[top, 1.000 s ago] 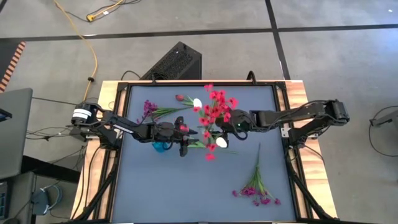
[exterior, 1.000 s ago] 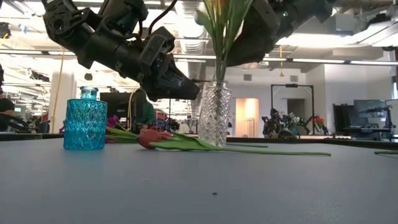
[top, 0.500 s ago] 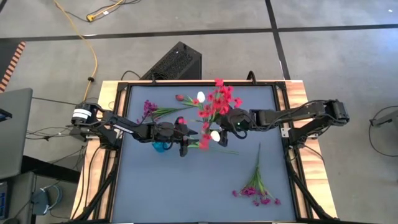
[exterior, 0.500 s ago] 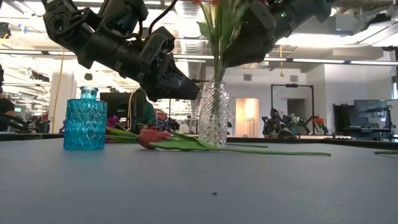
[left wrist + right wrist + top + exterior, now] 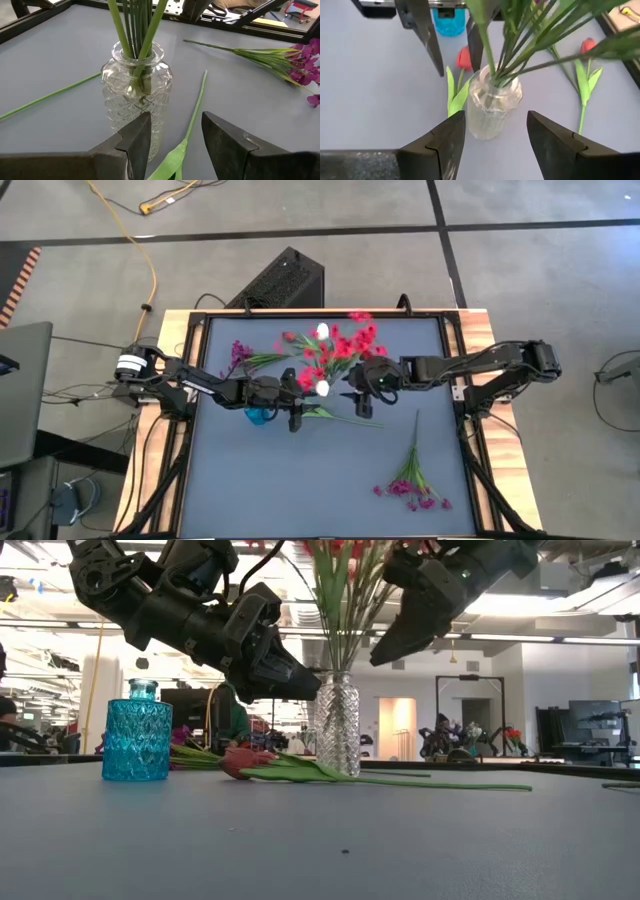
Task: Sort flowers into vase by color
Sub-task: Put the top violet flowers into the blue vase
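Note:
A clear cut-glass vase (image 5: pixel 337 725) (image 5: pixel 136 95) (image 5: pixel 492 107) stands mid-table and holds a bunch of red blossoms (image 5: pixel 338 348) with white buds; their green stems stick into its neck. My left gripper (image 5: pixel 175 135) (image 5: pixel 297 408) is open just left of the vase, level with it. My right gripper (image 5: pixel 495 130) (image 5: pixel 360 395) is open to the right of the vase and higher, level with the stems in the low view (image 5: pixel 400 640). A red tulip (image 5: pixel 245 762) (image 5: pixel 464 57) lies flat on the table beside the vase's foot.
A blue glass vase (image 5: pixel 258 415) (image 5: pixel 137 735) stands under my left arm. A second tulip (image 5: pixel 588 45) and a magenta sprig (image 5: pixel 237 355) lie toward the far left. A magenta bunch (image 5: pixel 410 480) (image 5: pixel 295 55) lies near the right front corner.
My right gripper stayed open and moved slightly lower beside the vase. The red bunch, which leaned toward the near edge, swung upright and now leans toward the far right. The clear vase shifted slightly toward the left gripper.

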`<state>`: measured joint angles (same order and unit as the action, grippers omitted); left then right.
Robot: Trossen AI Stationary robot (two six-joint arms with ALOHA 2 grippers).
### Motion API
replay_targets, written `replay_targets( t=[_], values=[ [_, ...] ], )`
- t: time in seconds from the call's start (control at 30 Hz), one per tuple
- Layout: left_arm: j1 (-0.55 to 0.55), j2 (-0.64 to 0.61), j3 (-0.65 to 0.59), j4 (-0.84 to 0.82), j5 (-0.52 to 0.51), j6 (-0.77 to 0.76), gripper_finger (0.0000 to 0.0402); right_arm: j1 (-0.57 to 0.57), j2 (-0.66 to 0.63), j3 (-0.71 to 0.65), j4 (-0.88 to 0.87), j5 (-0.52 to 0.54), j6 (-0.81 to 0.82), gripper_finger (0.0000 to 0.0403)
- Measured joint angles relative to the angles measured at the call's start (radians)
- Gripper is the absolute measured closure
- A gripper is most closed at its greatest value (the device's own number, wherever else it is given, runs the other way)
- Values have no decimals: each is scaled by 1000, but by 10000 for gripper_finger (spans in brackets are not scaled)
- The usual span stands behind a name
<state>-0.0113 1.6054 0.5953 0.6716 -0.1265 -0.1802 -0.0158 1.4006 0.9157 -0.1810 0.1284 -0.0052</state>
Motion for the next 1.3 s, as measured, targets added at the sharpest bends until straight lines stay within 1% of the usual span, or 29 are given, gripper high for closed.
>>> replay_targets(
  t=[0.1, 0.3, 0.53, 0.67, 0.77, 0.87, 0.97, 1.03, 1.17, 1.3],
  values=[
    [0, 0, 0, 0, 0, 0, 237, 1, 0, 2, -38, 0, 5, 163],
    [0, 0, 0, 0, 0, 0, 237, 21, 0, 83, -302, 0, 36, 163],
    [0, 0, 0, -2, 9, 0, 237, 72, 0, 190, -620, 0, 92, 163],
    [0, -4, 0, -11, 17, 0, 237, 116, -35, 201, -722, 1, 154, 163],
    [0, -29, 0, -60, 17, 0, 237, 170, -110, 170, -743, 46, 211, 163],
    [0, -79, 0, -141, 16, 0, 237, 238, -215, 113, -744, 135, 283, 163],
    [0, -151, 0, -242, 16, -12, 237, 304, -324, 44, -725, 224, 368, 163],
    [0, -206, 0, -317, 16, -16, 237, 341, -386, -3, -697, 261, 421, 163],
    [0, -334, 0, -478, 12, -18, 237, 396, -475, -92, -629, 292, 482, 163],
    [0, -471, 0, -607, -10, -23, 237, 422, -514, -159, -556, 293, 485, 163]
  ],
)
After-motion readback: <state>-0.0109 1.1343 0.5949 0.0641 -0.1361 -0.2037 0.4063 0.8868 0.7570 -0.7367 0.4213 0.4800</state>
